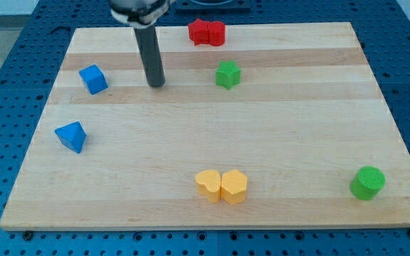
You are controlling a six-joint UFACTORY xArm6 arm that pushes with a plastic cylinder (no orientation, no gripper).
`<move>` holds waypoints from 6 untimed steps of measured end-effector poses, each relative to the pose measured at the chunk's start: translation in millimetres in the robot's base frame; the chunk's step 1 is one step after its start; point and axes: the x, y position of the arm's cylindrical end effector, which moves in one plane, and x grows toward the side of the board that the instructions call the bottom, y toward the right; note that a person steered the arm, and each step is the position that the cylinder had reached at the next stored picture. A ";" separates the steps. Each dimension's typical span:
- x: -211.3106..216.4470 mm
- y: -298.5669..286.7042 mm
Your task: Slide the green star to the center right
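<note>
The green star [227, 74] lies on the wooden board [297, 121] in the upper middle of the view. My tip [156, 84] rests on the board to the star's left, about a hundred pixels away, not touching it. The rod rises straight up from the tip to the view's top edge.
Two red blocks [206, 32] sit touching at the board's top edge, above the star. A blue cube [93, 79] lies left of my tip and a blue triangular block [71, 136] lower left. Two yellow blocks [221, 185] touch at bottom middle. A green cylinder [367, 183] sits at bottom right.
</note>
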 end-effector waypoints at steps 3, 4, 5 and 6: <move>15.1 145.3; 43.1 211.8; 72.5 286.5; 81.2 338.6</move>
